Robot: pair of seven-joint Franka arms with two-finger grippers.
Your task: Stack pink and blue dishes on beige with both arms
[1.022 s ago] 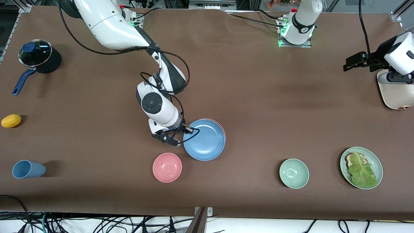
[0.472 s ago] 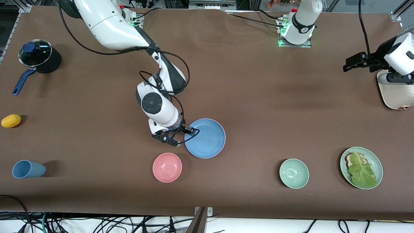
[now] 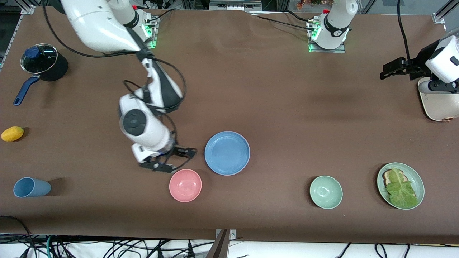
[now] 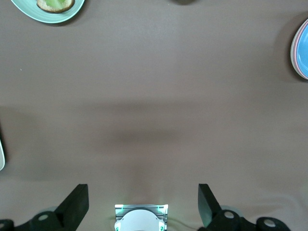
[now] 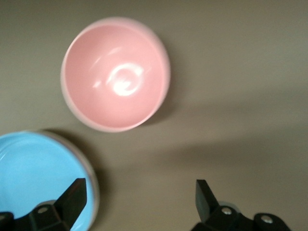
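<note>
blue plate [image 3: 227, 153] sits on top of the stack mid-table, right gripper [image 3: 171, 159] open and empty at its 9 o'clock, left gripper [image 3: 394, 68] open, parked, so stacking looks done

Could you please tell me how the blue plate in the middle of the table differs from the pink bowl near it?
The flat round matte blue plate is wider and shallow with a low rim; the smaller round pink bowl is deeper, with a glossy highlight inside. The plate sits on another dish, a pink edge showing under it in the left wrist view, while the bowl rests directly on the brown table, nearer the front camera. Both are round, upright and empty.
</note>
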